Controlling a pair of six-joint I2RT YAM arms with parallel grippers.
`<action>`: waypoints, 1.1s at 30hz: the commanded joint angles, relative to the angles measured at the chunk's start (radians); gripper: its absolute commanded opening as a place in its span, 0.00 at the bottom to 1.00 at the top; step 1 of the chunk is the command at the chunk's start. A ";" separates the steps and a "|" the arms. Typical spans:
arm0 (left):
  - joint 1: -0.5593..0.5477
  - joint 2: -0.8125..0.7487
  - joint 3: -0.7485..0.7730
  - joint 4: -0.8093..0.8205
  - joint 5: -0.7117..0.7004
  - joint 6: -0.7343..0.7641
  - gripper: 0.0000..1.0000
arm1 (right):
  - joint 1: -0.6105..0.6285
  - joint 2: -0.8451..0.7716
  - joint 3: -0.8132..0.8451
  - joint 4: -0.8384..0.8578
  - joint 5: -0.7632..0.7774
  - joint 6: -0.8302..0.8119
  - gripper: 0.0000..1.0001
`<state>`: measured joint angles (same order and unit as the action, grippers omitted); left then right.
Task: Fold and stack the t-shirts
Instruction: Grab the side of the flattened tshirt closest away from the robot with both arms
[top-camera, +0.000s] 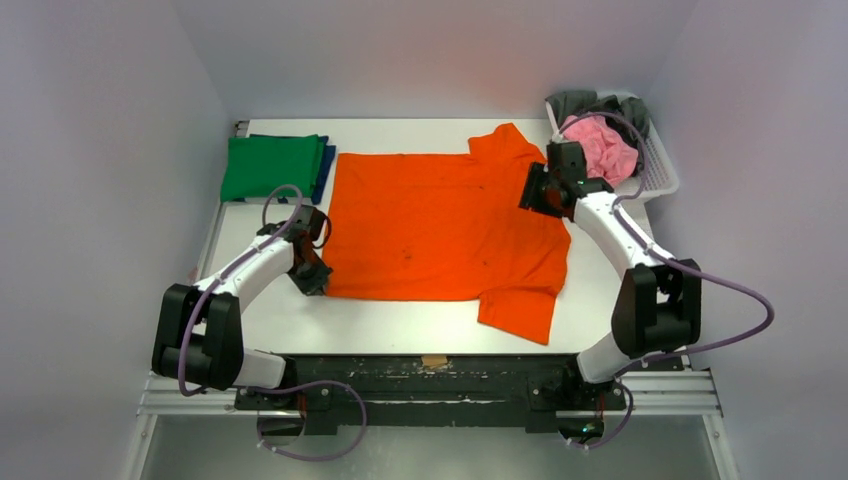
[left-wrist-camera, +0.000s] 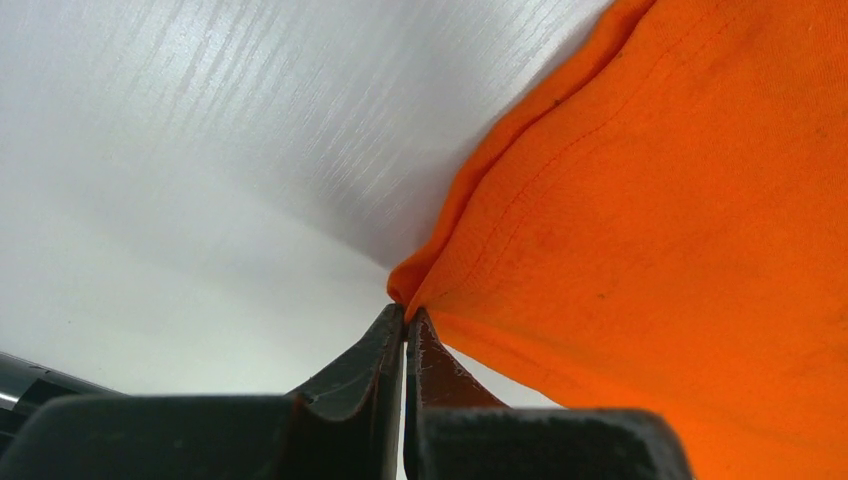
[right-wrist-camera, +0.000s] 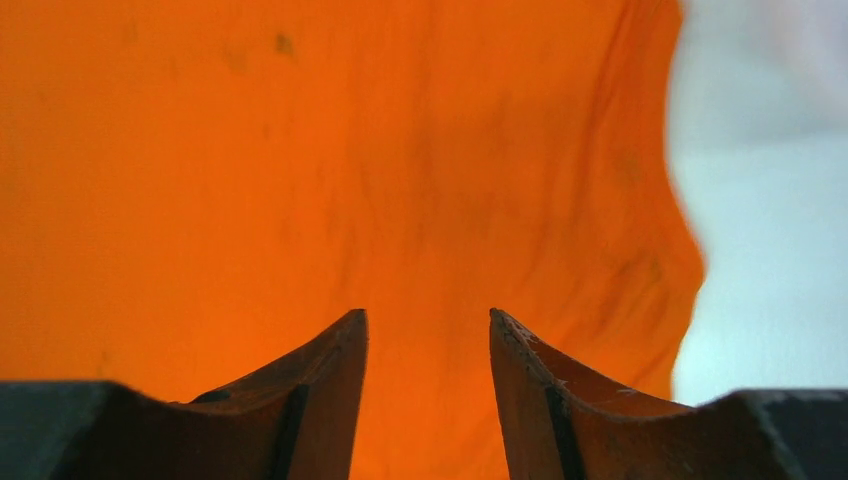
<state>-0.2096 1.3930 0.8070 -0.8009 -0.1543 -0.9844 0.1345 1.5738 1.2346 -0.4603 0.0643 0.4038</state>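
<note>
The bright orange t-shirt (top-camera: 440, 225) lies spread flat across the middle of the table, its sleeves pointing far and near on the right. My left gripper (top-camera: 313, 282) is shut on the shirt's near left hem corner (left-wrist-camera: 415, 290), which it pinches just off the table. My right gripper (top-camera: 531, 190) is open and empty, hovering over the shirt's far right shoulder; orange cloth (right-wrist-camera: 400, 180) fills its view between the spread fingertips. A folded green shirt (top-camera: 270, 165) lies on a folded dark blue one (top-camera: 326, 170) at the far left.
A white mesh basket (top-camera: 660, 170) at the far right corner holds a crumpled pink shirt (top-camera: 603, 148) and a dark grey one (top-camera: 590, 103). Bare white tabletop (top-camera: 400, 330) runs along the near edge.
</note>
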 joint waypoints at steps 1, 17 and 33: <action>0.008 -0.011 0.031 0.013 0.018 0.030 0.00 | 0.153 -0.080 -0.114 -0.156 0.031 0.026 0.46; 0.009 -0.034 0.015 0.036 0.045 0.088 0.00 | 0.307 -0.385 -0.536 -0.401 0.007 0.291 0.37; 0.009 -0.041 0.013 0.024 0.064 0.081 0.00 | 0.316 -0.229 -0.637 -0.291 -0.017 0.358 0.02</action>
<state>-0.2096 1.3815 0.8078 -0.7750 -0.1028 -0.9051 0.4393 1.3174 0.6521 -0.8124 0.0277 0.7128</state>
